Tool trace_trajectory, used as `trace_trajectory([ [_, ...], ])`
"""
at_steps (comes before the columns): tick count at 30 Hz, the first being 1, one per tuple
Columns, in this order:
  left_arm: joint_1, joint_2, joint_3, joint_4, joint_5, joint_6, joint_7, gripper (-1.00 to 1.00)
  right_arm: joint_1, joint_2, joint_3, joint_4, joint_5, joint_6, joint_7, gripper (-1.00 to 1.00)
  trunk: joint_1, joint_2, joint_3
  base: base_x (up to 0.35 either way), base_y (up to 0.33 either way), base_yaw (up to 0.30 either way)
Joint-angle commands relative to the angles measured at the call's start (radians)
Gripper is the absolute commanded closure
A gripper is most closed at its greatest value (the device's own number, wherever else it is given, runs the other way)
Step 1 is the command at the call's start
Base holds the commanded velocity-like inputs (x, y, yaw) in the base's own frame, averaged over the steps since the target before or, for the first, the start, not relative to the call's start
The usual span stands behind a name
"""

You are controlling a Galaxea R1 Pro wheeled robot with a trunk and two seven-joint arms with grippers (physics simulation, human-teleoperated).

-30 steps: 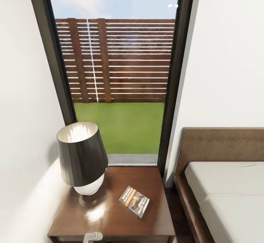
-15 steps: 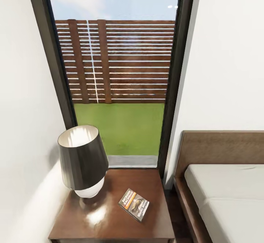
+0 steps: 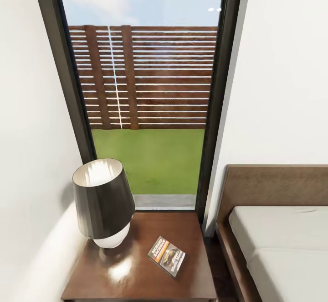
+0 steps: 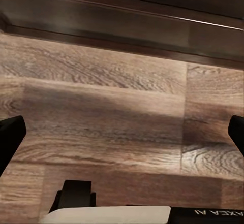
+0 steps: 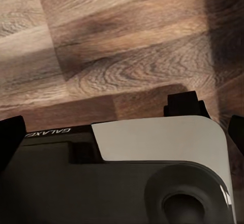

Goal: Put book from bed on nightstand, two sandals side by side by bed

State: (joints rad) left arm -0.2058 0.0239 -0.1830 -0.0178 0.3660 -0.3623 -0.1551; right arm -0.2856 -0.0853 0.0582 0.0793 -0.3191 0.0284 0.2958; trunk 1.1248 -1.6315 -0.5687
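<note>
- Thin dark paperback book with orange band [image 3: 166,256]: flat on glossy dark brown wooden nightstand [image 3: 141,274], beside black-shaded lamp [image 3: 104,201].
- Left gripper [image 4: 122,135], right gripper [image 5: 122,127]: jaws apart, empty, over plank floor.
- Next, judged: find sandals; keep base off bed frame [image 3: 232,247].

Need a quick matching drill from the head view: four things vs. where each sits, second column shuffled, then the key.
Things:
1. book
2. lamp
3. bed
4. fence

Places:
A. outside the window, beyond the grass
B. lying flat on the nightstand, on the side nearer the bed
C. standing on the nightstand, on the side nearer the wall
D. beside the nightstand, at the view's right

Pairs: 1-B, 2-C, 3-D, 4-A
</note>
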Motion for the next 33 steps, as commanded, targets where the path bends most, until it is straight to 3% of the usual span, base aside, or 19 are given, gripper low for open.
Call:
trace_trajectory([
  [1,0.0,0.0,-0.007,0.001,0.01,-0.003,-0.004,-1.0,-0.001,0.0,0.006,0.002,-0.011,0.002,0.005,-1.0,0.0,-0.001,-0.001,0.0,0.0,0.0],
  [33,0.0,-0.007,-0.006,-0.001,0.013,0.0,-0.003,-1.0,-0.001,0.001,0.006,0.002,-0.01,0.001,0.005,-1.0,0.0,-0.001,-0.001,0.0,0.0,0.0],
])
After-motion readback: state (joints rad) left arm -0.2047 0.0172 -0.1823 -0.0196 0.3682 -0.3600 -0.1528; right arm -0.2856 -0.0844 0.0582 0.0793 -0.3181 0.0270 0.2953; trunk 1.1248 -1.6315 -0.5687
